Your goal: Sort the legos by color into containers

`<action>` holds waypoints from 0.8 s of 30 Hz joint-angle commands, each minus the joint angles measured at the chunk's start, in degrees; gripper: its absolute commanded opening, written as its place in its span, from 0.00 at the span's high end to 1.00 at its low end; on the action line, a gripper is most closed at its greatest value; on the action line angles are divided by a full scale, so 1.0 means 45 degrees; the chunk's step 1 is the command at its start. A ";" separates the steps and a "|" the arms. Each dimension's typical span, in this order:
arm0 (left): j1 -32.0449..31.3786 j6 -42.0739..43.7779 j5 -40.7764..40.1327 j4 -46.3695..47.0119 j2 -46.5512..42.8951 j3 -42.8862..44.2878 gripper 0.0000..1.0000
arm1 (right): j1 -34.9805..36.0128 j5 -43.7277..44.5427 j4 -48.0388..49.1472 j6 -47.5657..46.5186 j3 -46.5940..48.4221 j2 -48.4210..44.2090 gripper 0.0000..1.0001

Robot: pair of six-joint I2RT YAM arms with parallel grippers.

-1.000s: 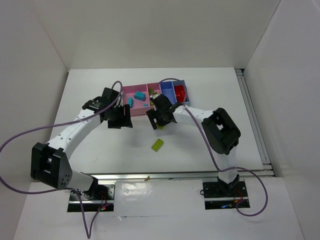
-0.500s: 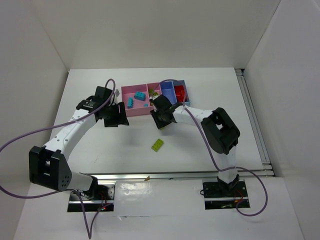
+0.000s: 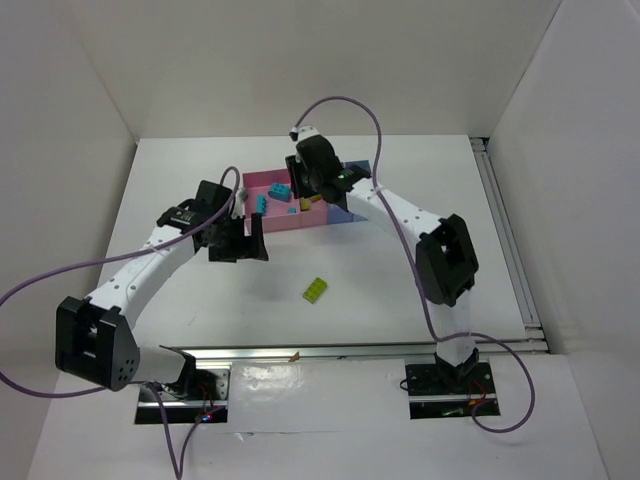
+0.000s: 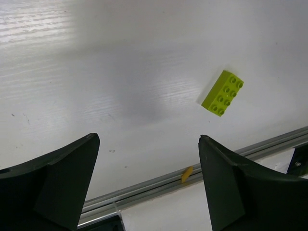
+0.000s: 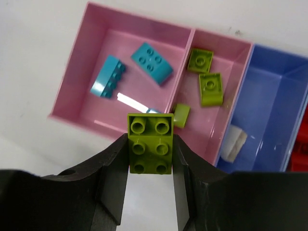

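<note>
Right claw: the right gripper (image 5: 150, 161) is clamped on the held brick (image 5: 150, 143), a glossy yellow-green block with six round studs showing between two matt black fingers.
Held brick's place: it hangs above the near wall of the pink bins (image 5: 71, 79), about where their divider meets that wall.
Left claw: the left gripper (image 4: 149, 163) is spread wide with nothing between its blunt dark fingers, over bare table (image 4: 96, 72).
On the table: the loose brick (image 4: 223, 93), yellow-green and two by four studs, lies flat on the white, faintly ribbed surface. It is near of the bins and right of the left gripper.
Left pink bin: smooth, shiny walls. Two cyan bricks (image 5: 107, 76) lie askew inside.
Right pink bin: three small yellow-green pieces (image 5: 211, 89), square and studded.
Periwinkle bin (image 5: 269, 110): it is joined on the right of the pink pair, with a pale beige brick (image 5: 236, 143) by its near left corner.
Far right: a sliver of a red brick (image 5: 302, 139) shows at the picture's edge.
Near edge: a brushed metal rail (image 4: 168, 180) runs along the table.
Change: half a second ago the right gripper sat low at the near front of the bins. It has now swung up and farther, over the pink bins. The left gripper has shifted slightly nearer and rightward. The loose brick has not moved.
</note>
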 commanded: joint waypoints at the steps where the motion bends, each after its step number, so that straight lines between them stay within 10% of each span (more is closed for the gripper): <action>1: -0.0318 0.0208 0.0058 -0.0041 -0.0945 -0.0245 0.04 | -0.0234 0.0791 -0.0125 0.0103 0.1815 0.1616 0.77; 18: -0.1099 -0.0456 0.0175 -0.0061 -0.1747 -0.1028 0.07 | -0.0469 0.2121 -0.0027 0.0201 0.3132 0.3514 0.72; 22: -0.1433 -0.0574 0.0175 0.0094 -0.1454 -0.0891 0.07 | -0.0586 0.2258 -0.0027 0.0337 0.2995 0.3514 0.56; 24: -0.1840 -0.0574 0.0175 0.0096 -0.1317 -0.0774 0.07 | -0.0704 0.2258 -0.0027 0.0337 0.2995 0.3379 0.29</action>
